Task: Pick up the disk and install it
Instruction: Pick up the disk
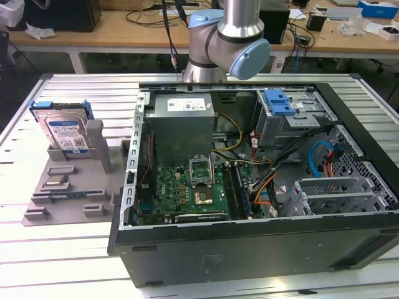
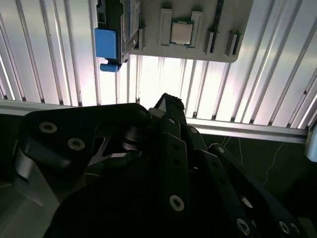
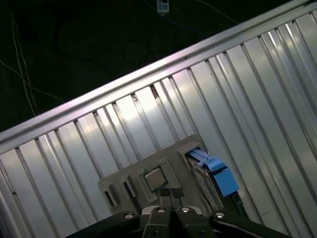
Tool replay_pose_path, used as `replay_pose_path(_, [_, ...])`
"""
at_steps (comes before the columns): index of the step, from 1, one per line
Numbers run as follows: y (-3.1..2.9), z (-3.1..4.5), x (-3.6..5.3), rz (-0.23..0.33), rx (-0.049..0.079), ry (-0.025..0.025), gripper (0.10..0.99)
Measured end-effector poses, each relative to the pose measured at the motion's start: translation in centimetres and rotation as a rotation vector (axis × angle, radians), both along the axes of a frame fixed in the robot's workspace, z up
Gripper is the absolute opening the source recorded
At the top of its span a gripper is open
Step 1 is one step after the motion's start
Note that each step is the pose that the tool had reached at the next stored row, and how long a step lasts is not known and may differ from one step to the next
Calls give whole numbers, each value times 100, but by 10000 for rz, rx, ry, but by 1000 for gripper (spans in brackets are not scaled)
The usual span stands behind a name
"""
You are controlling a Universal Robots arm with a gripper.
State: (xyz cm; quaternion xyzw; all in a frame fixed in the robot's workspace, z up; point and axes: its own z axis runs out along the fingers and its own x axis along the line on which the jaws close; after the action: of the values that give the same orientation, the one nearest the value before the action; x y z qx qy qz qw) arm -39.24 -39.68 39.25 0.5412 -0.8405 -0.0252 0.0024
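nothing done yet: disk [image 1: 65, 132] stands upright in the grey fixture tray [image 1: 40, 187], on the exterior view's left of the open pc case [image 1: 249, 255]. gripper [image 3: 171, 192] is well apart from it, claw together, empty. pickup and install both left.

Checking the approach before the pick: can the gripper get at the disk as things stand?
Probably yes. The disk stands upright in the grey holder, outside the computer case, its top edge uncovered; nothing shows between it and the gripper above.
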Motion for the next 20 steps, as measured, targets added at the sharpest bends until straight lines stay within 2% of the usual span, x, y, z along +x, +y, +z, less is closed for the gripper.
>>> replay_pose_path(10, [0, 0, 0, 869, 0, -1, 106])
replay_pose_path(15, [0, 0, 0, 1887, 1, 0, 106])
replay_pose_path(18, [0, 0, 0, 2676, 0, -1, 106])
replay_pose_path(20, [0, 0, 0, 2862, 0, 0, 106])
